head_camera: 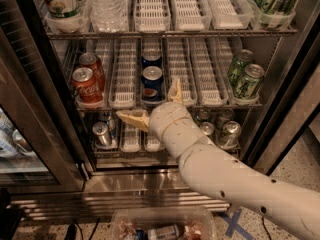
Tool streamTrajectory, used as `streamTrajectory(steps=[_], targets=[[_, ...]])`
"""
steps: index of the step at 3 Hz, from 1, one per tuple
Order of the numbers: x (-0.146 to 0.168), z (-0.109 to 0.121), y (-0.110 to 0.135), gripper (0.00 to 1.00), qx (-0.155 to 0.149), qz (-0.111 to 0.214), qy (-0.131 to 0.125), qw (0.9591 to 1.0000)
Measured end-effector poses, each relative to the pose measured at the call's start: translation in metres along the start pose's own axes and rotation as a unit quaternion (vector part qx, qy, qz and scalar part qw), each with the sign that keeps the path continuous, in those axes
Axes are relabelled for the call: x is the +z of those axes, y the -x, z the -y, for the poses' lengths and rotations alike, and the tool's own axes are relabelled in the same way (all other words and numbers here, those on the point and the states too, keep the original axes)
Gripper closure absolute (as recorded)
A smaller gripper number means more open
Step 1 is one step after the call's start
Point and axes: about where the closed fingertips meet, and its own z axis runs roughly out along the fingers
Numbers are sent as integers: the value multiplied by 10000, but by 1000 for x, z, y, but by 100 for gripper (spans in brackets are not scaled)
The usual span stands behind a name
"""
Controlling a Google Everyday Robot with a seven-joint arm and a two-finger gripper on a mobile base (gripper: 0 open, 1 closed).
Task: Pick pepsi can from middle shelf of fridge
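Two dark blue pepsi cans stand one behind the other in a white lane of the middle shelf (125,91) of the fridge (280,109). The front pepsi can (151,84) shows its logo; the second (151,59) is behind it. My gripper (152,104) is open, its two tan fingers spread wide. One finger (134,118) points left below the shelf edge, the other (175,91) points up just right of the front can. The gripper is just below and in front of the front can, not touching it.
Two red Coca-Cola cans (87,81) stand at the shelf's left, two green cans (245,76) at its right. Silver cans (102,133) sit on the lower shelf. Bottles (107,6) and cans stand at the sides of the top shelf. The open glass door (30,134) is at left. A plastic bin (160,224) lies on the floor.
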Motion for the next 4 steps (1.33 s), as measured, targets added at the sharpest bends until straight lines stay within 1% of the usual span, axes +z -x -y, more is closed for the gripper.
streamTrajectory(steps=[1, 2, 3, 4], targets=[[2, 7, -1, 0, 77, 79, -255, 9996], [9, 16, -3, 0, 21, 109, -440, 9990], [15, 22, -7, 15, 24, 87, -543, 9985], [18, 23, -10, 21, 49, 79, -580, 9983]])
